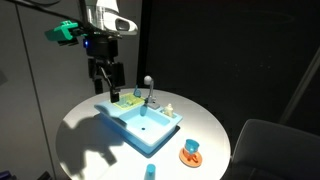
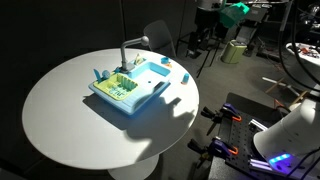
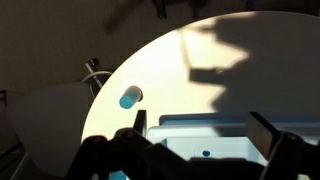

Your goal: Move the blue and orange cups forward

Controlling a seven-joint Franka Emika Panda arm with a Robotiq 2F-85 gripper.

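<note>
A blue cup stands on an orange cup or saucer (image 1: 191,152) near the table's front right edge. A second small blue cup stands at the front edge. It also shows in the wrist view (image 3: 130,97), close to the table rim. My gripper (image 1: 106,86) hangs open and empty high above the front side of the blue toy sink (image 1: 145,127), far from the cups. In the wrist view its two fingers (image 3: 200,120) frame the sink (image 3: 205,140) from above.
The round white table (image 1: 80,140) carries the sink with a grey faucet (image 1: 148,88) and small toys on its rim. The sink also shows in an exterior view (image 2: 130,85). A grey chair (image 1: 275,150) stands beside the table.
</note>
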